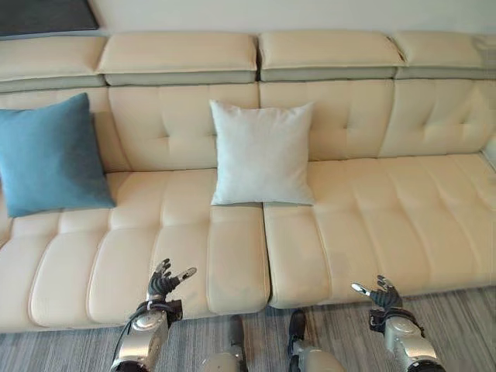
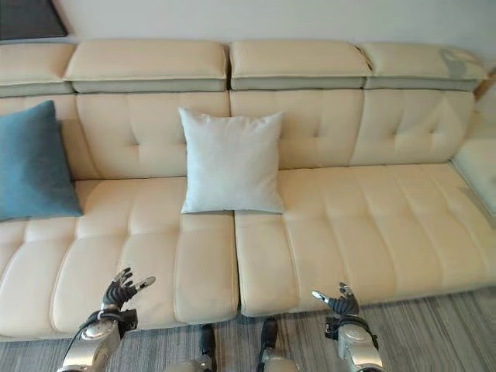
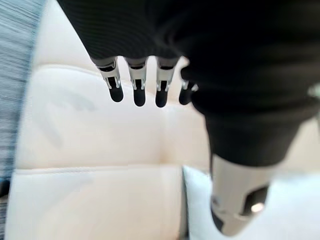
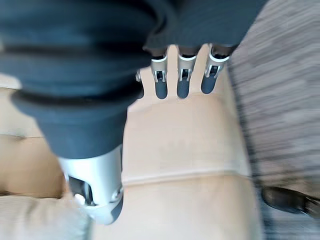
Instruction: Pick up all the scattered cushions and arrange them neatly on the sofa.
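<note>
Two cushions propped on the sofa, both robot hands empty.
The sofa (image 1: 372, 225) spans ahead of both hands; the blue cushion (image 1: 48, 155) leans far beyond the left robot hand (image 1: 164, 284), the white cushion (image 1: 262, 153) between it and the right robot hand (image 1: 381, 295). Fingers relaxed, apart. Likely finishing; next, look for stray cushions.

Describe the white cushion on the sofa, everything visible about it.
The white cushion is a square, pale, plain-fabric pillow with pointed corners and a smooth, plump face. It stands upright, leaning against the cream sofa backrest, its bottom edge resting on the seat across the seam between two seat sections. Neither hand touches it; the blue cushion sits apart.
</note>
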